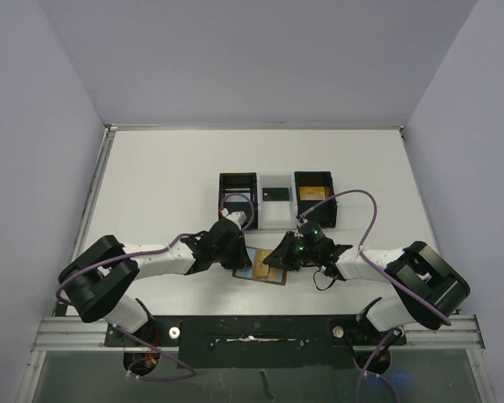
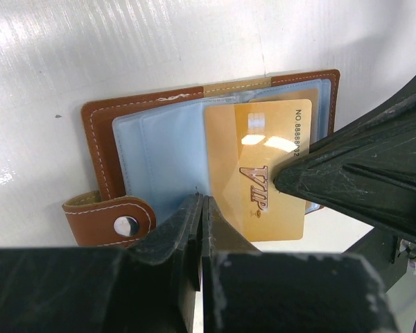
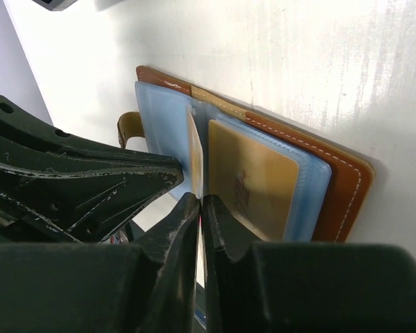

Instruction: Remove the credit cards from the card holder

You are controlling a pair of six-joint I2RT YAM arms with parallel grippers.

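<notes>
Card holder point(image 2: 97, 132) lies open on the table point(image 1: 151, 193), just beyond the arm bases. The left gripper point(image 2: 200, 205) has its jaws shut on nothing, tips resting on the blue pocket at the holder's left side. The right gripper point(image 3: 200, 202) pinches a gold card point(image 2: 253, 166) that is partly drawn out of its pocket. A second card point(image 3: 253, 180) sits in the pocket behind. Farther off, the tray point(image 1: 223, 197) holds a black card point(image 1: 275, 194) in the middle and a third gold card point(image 1: 313, 193) on the right.
</notes>
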